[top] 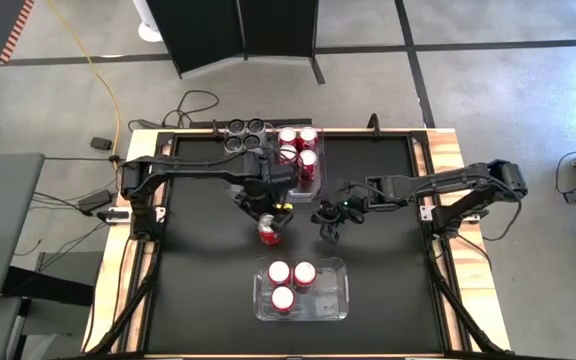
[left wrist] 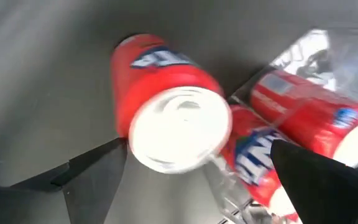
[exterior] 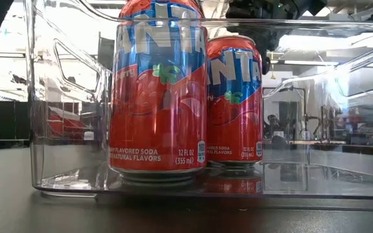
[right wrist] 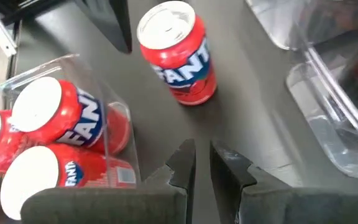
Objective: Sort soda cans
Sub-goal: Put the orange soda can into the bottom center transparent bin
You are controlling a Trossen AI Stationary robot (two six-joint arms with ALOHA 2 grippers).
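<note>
A red soda can [top: 268,234] stands upright on the black table, also seen in the left wrist view [left wrist: 166,112] and the right wrist view [right wrist: 179,53]. My left gripper [top: 266,210] hovers just above it, open, its fingers [left wrist: 98,177] wide on either side of the can's silver top without touching. My right gripper [top: 328,232] is slightly open and empty [right wrist: 202,155], to the can's right. Three red cans [top: 290,282] stand in the near clear bin [top: 340,300]. Several red cans [top: 301,148] stand in the far bin.
Several dark-topped cans [top: 248,135] stand in a group at the table's far edge, left of the far bin. The low view looks through the near bin's wall [exterior: 63,129] at two red cans [exterior: 160,97]. Bare table lies to the left and right of the near bin.
</note>
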